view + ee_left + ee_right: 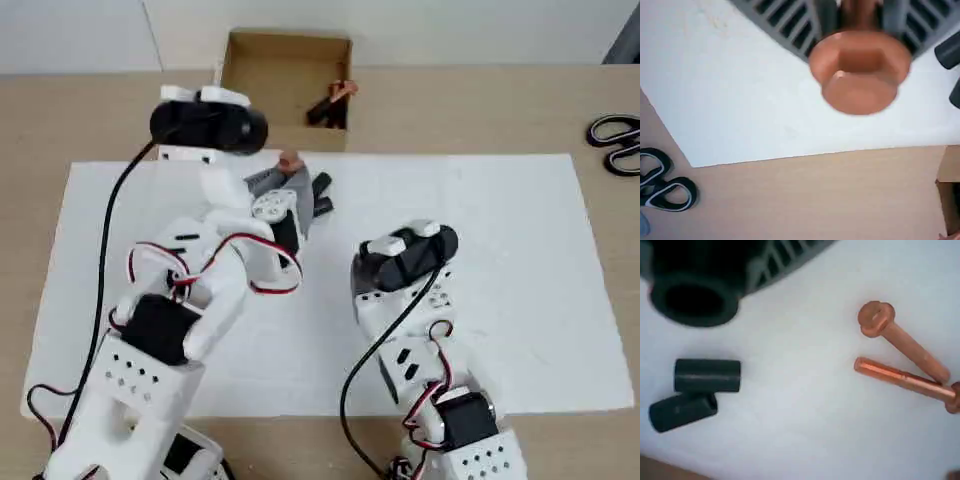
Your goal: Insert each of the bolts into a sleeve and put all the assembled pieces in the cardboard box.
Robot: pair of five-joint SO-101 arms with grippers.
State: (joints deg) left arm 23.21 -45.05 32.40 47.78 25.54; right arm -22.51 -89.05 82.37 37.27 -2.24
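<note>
**Surface and room.** A light wooden table (pixel 500 110) is backed by a pale wall along the top of the high view. A white paper sheet (pixel 520 300) covers most of the middle of the table. A pair of black-handled scissors (pixel 615 140) lies on bare wood at the right edge of the frame, off the sheet.

**Container.** The cardboard box (pixel 240 60) stands open at top centre, just beyond the far edge of the sheet. Assembled pieces (pixel 335 105), copper bolts in dark sleeves, rest in its right-hand corner.

**Left arm.** This arm rises from the lower left of the frame. The left gripper (pixel 287 172) sits just below the box, over the sheet. Its jaws are closed on the held bolt (pixel 857 70), which is copper-coloured. The shaft is pinched between the ribbed grey fingers (pixel 780 20), and the flanged hexagonal head stands clear of the tips.

**Right arm.** This arm rises from the lower centre-right of the frame. The right gripper (pixel 735 265) has its jaws clamped around the held sleeve (pixel 695 297), a short black tube seen end-on with an open bore.

**Loose parts.** All loose parts lie on the sheet.
- Two loose sleeves (pixel 707 375), black and matt, touch each other at a slight angle.
- Two loose bolts (pixel 902 342), copper with flanged heads, lie well apart from the sleeves. They are close together, with their heads at opposite ends.
</note>
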